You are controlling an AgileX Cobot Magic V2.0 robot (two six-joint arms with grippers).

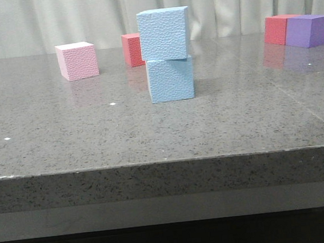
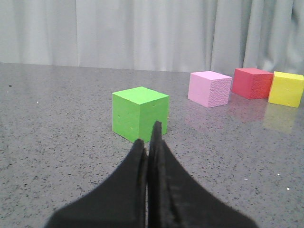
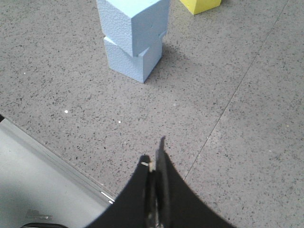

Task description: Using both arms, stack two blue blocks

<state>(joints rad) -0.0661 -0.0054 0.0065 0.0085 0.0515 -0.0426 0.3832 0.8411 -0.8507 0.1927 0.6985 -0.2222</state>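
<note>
Upper blue block (image 1: 164, 34) sits skewed atop lower blue block (image 1: 171, 79) on worktop (image 1: 94, 134). Left gripper (image 2: 151, 137) jaws closed, empty, green cube (image 2: 140, 113) just ahead. Right gripper (image 3: 154, 151) jaws closed, empty, stack ahead. No legible writing.

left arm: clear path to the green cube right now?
Probably yes. The green cube sits directly ahead of the left tool with bare table between them; the pink cube stands well off. The tool is shut and would need opening.
</note>
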